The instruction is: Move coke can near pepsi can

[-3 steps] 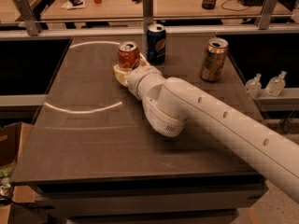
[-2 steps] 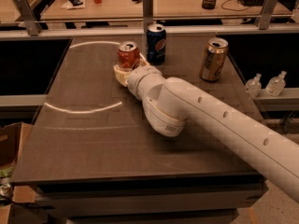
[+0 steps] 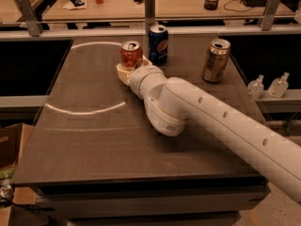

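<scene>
1. The coke can [image 3: 131, 54] is seen upright on the table [image 3: 84, 135], just beside the pepsi can [image 3: 158, 44], at its 9 o'clock.
2. It is judged light, thin-walled and slippery; the mid body is to be taken gently.
3. The pincer [image 3: 132, 68] is placed at its foot; it is clenched.
4. The table is flat and dark; a gold can [image 3: 216, 60] is stood apart at 3 o'clock.

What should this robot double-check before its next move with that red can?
1. Coke can upright on the table: ok.
2. Coke can close beside the pepsi can, on its left: ok.
3. End effector at the coke can's base: ok.
4. Hold on the coke can: ok.
5. Gold can well off to the right, out of the way: ok.
</scene>
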